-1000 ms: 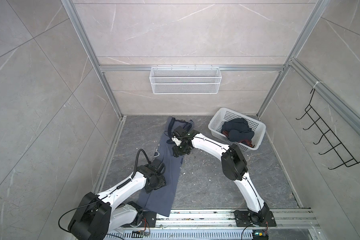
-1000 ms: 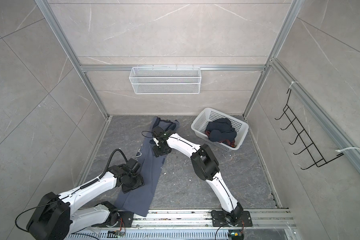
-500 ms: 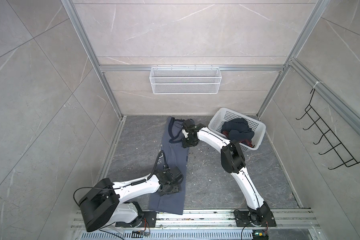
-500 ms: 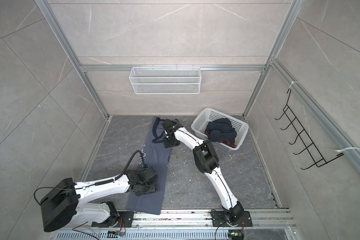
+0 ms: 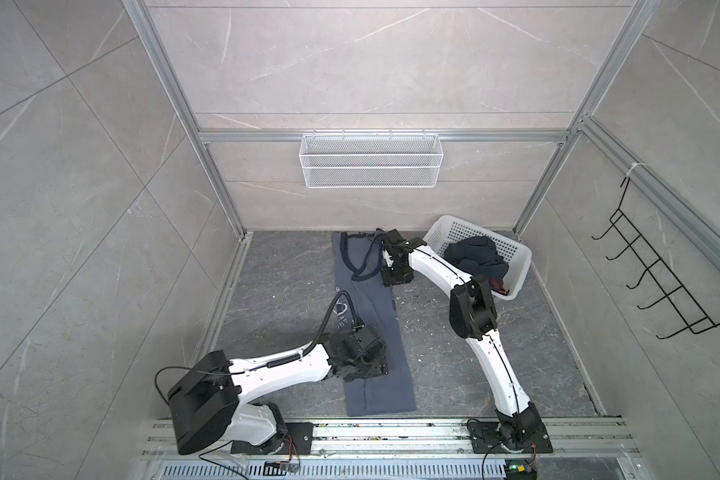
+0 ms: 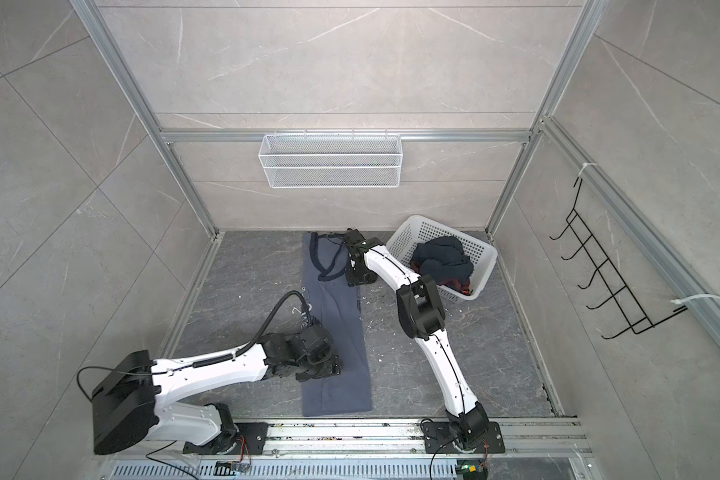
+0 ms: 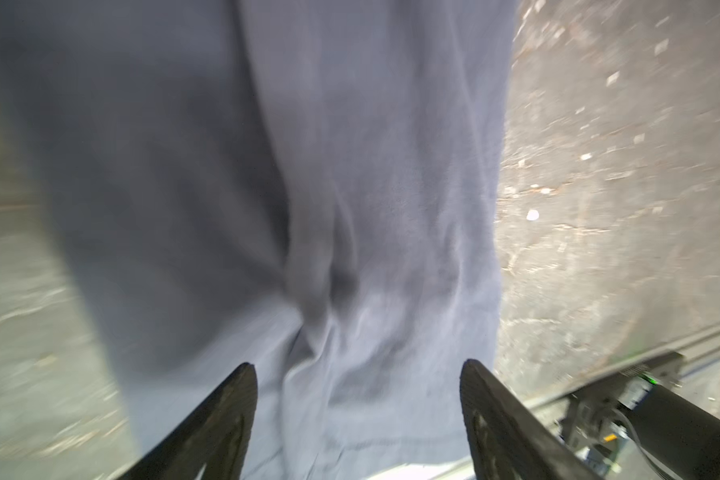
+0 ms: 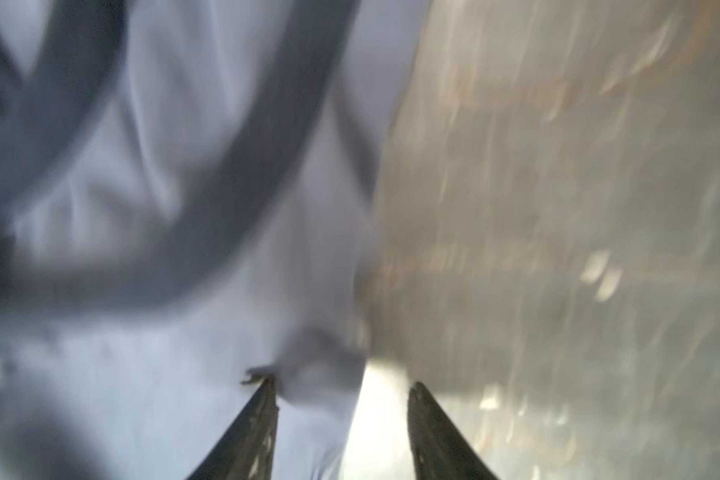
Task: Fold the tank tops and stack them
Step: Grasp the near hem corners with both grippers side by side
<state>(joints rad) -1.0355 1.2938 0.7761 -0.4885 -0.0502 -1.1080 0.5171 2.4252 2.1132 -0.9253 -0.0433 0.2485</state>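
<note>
The blue top (image 5: 377,316) lies flat on the counter (image 5: 454,353), folded into a long narrow strip. It runs from the back wall toward the rail at the front. Its dark-edged straps and neckline sit at the far end, and a bit of white print shows near the middle in both top views.

The left gripper (image 7: 358,370) hangs low over the near part of the strip. Its jaws stand wide apart with creased cloth spread beneath them, and nothing is pinched. The counter shows just beyond the cloth's edge.

The right gripper (image 8: 341,382) is down at the far end, on the strip's right edge beside the armhole. Its jaws are apart at a middling width and straddle that edge, with a small bump of cloth between the tips. A bright gap shows between them. That view is blurred, but the jaws do not look clamped on the cloth.

The navy top (image 5: 472,257) sits crumpled in the white basket (image 5: 441,235), with a touch of maroon at its lower side. The basket stands in the far right corner, just beside the right arm.
</note>
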